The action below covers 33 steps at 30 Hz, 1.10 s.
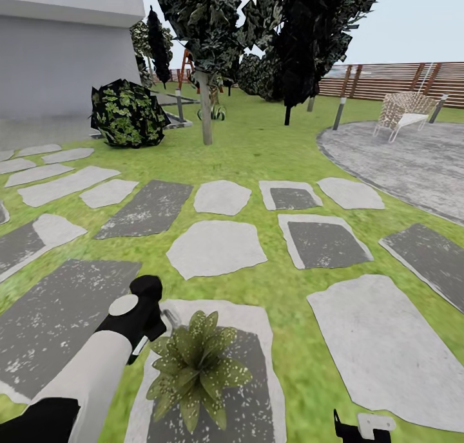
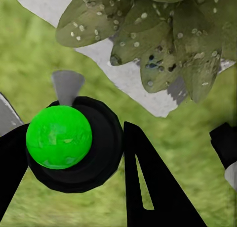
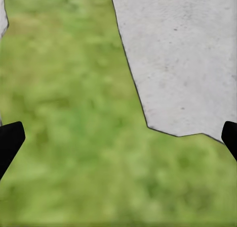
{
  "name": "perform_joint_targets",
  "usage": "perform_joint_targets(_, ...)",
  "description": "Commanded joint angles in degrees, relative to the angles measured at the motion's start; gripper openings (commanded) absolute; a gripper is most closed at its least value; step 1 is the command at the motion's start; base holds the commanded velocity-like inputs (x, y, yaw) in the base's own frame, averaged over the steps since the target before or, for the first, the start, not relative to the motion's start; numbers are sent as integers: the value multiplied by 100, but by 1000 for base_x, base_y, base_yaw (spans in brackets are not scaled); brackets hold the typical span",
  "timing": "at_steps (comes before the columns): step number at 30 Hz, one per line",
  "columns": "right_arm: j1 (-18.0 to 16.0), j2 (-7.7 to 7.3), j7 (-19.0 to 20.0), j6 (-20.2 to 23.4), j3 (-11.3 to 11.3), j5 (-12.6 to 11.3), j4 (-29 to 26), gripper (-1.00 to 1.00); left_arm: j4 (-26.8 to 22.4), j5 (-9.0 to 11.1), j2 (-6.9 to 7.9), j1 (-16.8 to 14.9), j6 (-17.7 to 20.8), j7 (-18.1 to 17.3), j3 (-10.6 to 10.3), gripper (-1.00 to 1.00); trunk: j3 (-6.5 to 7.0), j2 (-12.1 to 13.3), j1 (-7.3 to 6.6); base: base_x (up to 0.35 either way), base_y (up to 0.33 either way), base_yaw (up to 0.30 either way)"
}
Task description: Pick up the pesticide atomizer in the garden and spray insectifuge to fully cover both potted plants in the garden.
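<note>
Left wrist view: the left gripper (image 2: 69, 153) clamps the pesticide atomizer (image 2: 59, 136), nozzle aimed at the speckled potted plant (image 2: 163, 34) just ahead; the right gripper (image 3: 118, 138) hangs spread open over grass.

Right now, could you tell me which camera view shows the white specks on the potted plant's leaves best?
The left wrist view: the insectifuge specks stand out sharply on the potted plant leaves up close. The head view shows the whole plant with tiny specks; the right wrist view faces grass and stone.

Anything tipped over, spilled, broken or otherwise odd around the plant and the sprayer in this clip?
Nothing stands out. The small potted rosette of broad green leaves stands on a grey stepping stone, its leaves dotted with white specks. The left gripper holds the dark, green-topped spray bottle beside it. The right gripper hangs open over grass.
</note>
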Motion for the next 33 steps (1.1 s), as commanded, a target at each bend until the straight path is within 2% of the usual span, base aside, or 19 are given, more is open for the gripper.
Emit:
perform_joint_targets(1, -4, 1, -24, -16, -39, 61, 5, 100, -7, -41, 0, -2, 49, -49, 13, -100, -5, -2, -1, 0, 0, 0)
perform_joint_targets(8, -4, 7, -24, -18, -39, 61, 4, 100, 52, -30, -45, 2, 48, 35, 43, -100, -5, -2, -1, 0, 0, 0)
perform_joint_targets(10, -4, 9, -24, -19, -39, 61, 4, 100, 168, -31, -67, 13, 36, 8, 36, -100, -5, -2, -1, -189, 0, 0)
perform_joint_targets(13, -4, 9, -24, -15, -39, 61, 4, 100, 645, -95, -77, 90, -23, -27, -32, -100, -5, -2, -1, -93, 0, 0)
perform_joint_targets(16, -4, 9, -24, -18, -39, 61, 4, 100, 702, -97, -90, 61, -35, -45, -46, -100, -5, -2, -1, -11, 0, 0)
perform_joint_targets(17, -4, 9, -24, -16, -39, 61, 4, 100, 712, -95, -93, 51, -36, -116, -107, -100, -5, -2, -1, -2, 0, 0)
perform_joint_targets(19, -4, 9, -24, -16, -39, 61, 4, 100, 713, -100, -87, 46, -40, -441, -414, -100, -5, -2, -1, 0, 0, 0)
perform_joint_targets(22, -4, 9, -24, -19, -39, 61, 4, 100, 709, -102, -68, 78, -48, -1038, -1095, -100, -5, -2, -1, 0, 0, 0)
perform_joint_targets(23, -4, 9, -24, -19, -39, 61, 4, 100, 710, -97, -64, 88, -48, -1118, -1220, -100, -5, -2, -1, 0, 0, 0)
perform_joint_targets(28, -4, 9, -24, -17, -39, 61, 4, 100, 711, -91, -67, 113, -49, -1165, -1300, -100, -5, -2, -1, -11, 0, 0)
perform_joint_targets(33, -4, 9, -24, -17, -39, 61, 4, 100, 711, -70, -72, 115, -43, -1166, -1291, -100, -5, -2, -1, -275, 0, 0)
